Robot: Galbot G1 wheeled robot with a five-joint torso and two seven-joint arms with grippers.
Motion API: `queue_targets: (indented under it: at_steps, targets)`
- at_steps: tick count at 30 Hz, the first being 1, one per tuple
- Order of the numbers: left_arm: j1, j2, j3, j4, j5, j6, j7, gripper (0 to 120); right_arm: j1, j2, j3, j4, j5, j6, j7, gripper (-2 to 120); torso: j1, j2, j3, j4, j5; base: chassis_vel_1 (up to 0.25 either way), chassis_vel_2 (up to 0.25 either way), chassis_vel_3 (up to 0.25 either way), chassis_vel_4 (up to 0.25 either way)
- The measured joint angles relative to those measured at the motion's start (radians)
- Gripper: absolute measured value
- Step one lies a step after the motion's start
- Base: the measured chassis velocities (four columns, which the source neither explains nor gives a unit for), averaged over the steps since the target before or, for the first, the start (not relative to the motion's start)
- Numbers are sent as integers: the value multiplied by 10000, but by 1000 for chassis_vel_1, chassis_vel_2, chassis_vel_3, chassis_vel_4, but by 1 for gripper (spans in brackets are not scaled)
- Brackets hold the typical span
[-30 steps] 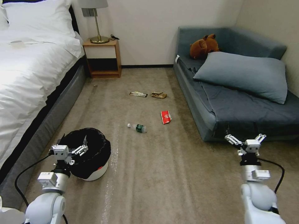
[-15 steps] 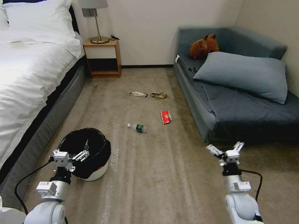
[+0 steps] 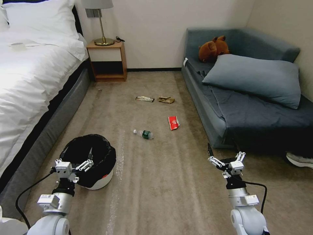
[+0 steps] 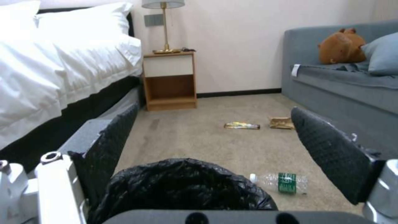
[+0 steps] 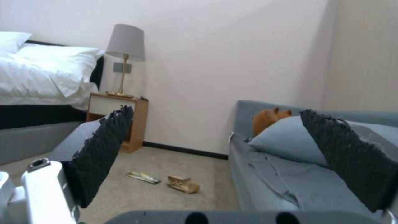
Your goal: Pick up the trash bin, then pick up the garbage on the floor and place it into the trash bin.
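The trash bin [image 3: 97, 178], white with a black bag over its rim, stands on the carpet at the near left. My left gripper [image 3: 73, 162] hovers open over its near rim, and the black bag [image 4: 182, 183] sits just below the open fingers [image 4: 118, 140]. The garbage lies farther out: a clear bottle [image 3: 143, 133] [image 4: 282, 182], a red-white wrapper [image 3: 173, 123], a brown paper bag [image 3: 166, 100] [image 5: 183, 184] and a flat dark wrapper [image 3: 145, 99] [image 5: 143, 177]. My right gripper [image 3: 227, 158] is open and empty, low at the near right beside the sofa.
A white bed [image 3: 29, 81] runs along the left. A nightstand [image 3: 107, 60] with a lamp stands at the back wall. A blue-grey sofa [image 3: 254, 107] with a pillow and a teddy bear fills the right. A shoe [image 3: 300, 160] shows at the right edge.
My right gripper has come down and leftward, away from the sofa front. My left gripper has shifted slightly at the bin's rim. A shoe has appeared at the right edge.
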State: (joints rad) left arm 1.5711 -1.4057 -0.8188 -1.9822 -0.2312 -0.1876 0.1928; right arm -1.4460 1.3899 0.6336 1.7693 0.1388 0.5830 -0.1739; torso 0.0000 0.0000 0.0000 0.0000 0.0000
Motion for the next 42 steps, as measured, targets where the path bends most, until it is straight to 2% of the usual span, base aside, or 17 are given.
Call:
queue_targets:
  at_steps: [7,12,16,18,19,20,21,22,23,25,29,31,32,35,37,40,42]
  targets:
    - [13,-155,-3,-80,59,38,-25,99,-155,-64,-476,385,353,-703,933,100,0,0,0,0,1,0,0,0,0]
    - [-74,-164,-3,-14,12,52,-76,98,-137,-87,-593,512,468,-930,1066,100,0,0,0,0,-2,0,0,0,0]
    - [-79,-232,10,-61,-129,380,-632,98,-133,-102,-699,609,639,-1162,1196,100,0,0,0,0,-2,0,0,0,0]
    - [28,-284,46,-217,-209,720,-1208,98,-133,-77,-704,599,546,-1170,1206,100,0,0,0,0,-1,0,0,0,0]
    - [28,-284,46,-217,-209,720,-1208,98,-133,-77,-704,599,546,-1170,1206,100,0,0,0,0,-1,0,0,0,0]
    - [206,-354,111,-465,-389,1294,-2106,98,-172,-31,-695,537,415,-1135,1199,100,0,0,0,1,-1,0,0,0,0]
    - [306,-378,160,-655,-631,1657,-2611,98,-192,-2,-694,519,373,-1114,1191,100,0,0,0,1,0,0,0,0,0]
    - [352,-398,186,-776,-823,1939,-2980,98,-207,23,-693,514,340,-1093,1185,100,0,0,0,0,1,0,0,0,0]
    - [352,-398,186,-776,-823,1939,-2980,98,-207,23,-693,514,340,-1093,1185,100,0,0,0,0,1,0,0,0,0]
    - [334,-496,203,-1052,-1375,2672,-4025,98,-222,77,-683,518,279,-1061,1175,100,0,1,0,1,0,0,0,0,0]
    - [227,-589,164,-1129,-1590,2994,-4608,98,-251,103,-677,537,245,-1049,1172,100,0,0,0,0,0,0,0,0,0]
    - [79,-701,84,-1220,-1994,3337,-5337,98,-329,116,-669,552,148,-1008,1150,100,0,0,0,-1,-1,0,0,0,0]
    - [79,-701,84,-1220,-1994,3337,-5337,98,-329,116,-669,552,148,-1008,1150,100,0,0,0,-1,-1,0,0,0,0]
    - [-116,-777,25,-1261,-2893,3927,-6436,99,-434,223,-741,422,0,-823,1030,100,0,0,0,0,0,0,0,0,0]
    - [-198,-804,9,-1243,-3002,4018,-6589,99,-451,227,-771,390,-25,-792,1009,100,0,0,0,0,0,0,0,0,0]
    - [-498,-844,-41,-1200,-3407,4318,-6961,99,-482,212,-842,351,-78,-747,963,100,0,0,0,1,0,0,0,0,0]
    - [-947,-847,-66,-1172,-4161,4786,-7489,99,-488,177,-883,362,-81,-745,950,100,0,0,0,-1,-1,0,0,0,0]
